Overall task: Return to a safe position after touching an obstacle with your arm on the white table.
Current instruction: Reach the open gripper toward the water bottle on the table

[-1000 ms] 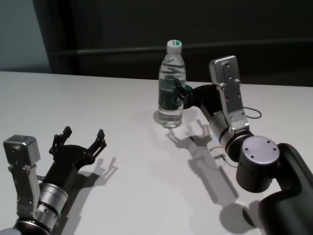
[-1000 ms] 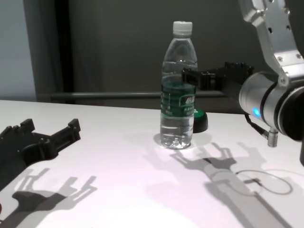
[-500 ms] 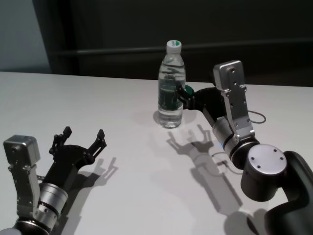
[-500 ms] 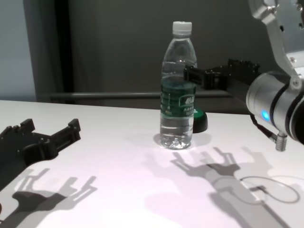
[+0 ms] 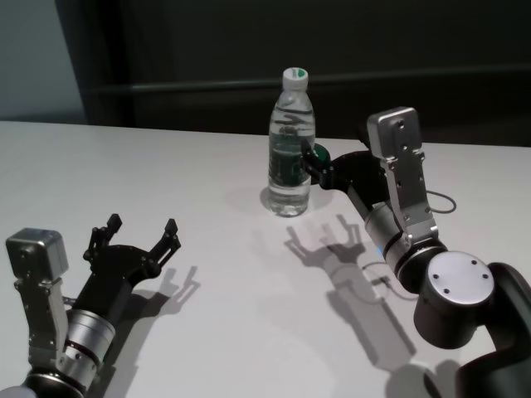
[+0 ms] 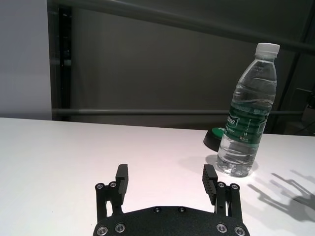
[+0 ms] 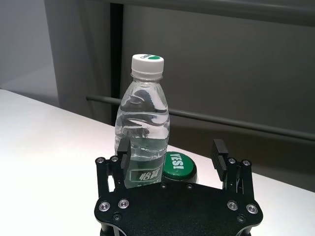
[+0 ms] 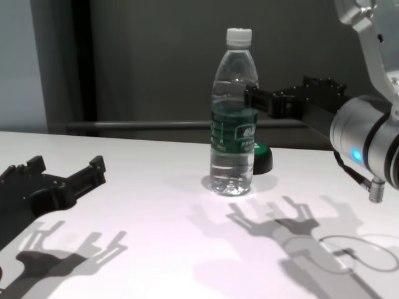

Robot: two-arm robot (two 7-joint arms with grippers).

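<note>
The obstacle is a tall clear plastic water bottle standing upright toward the far middle of the white bench. Its body is ribbed and see-through, with water inside, a smooth white screw cap on top and a dark green label band with white lettering round its middle. In the left wrist view the obstacle shows the same waisted shape, and in the right wrist view the cap carries a small green mark.

Just behind the bottle, on its right side, sits a small black dome with a glossy green top, low and rounded.

The right claw is held above the bench beside the bottle's label band, its black flat fingers spread wide apart and gripping nothing; from the wrist view the bottle stands behind one finger and the dome lies between them. The arm behind it is brushed silver metal with dark rounded joints, and a thin cable loops on the bench beneath.

The left claw rests low near the bench's near left corner, well apart from the bottle, its black fingers likewise spread and empty. The matte bench top carries sharp shadows of both claws.
</note>
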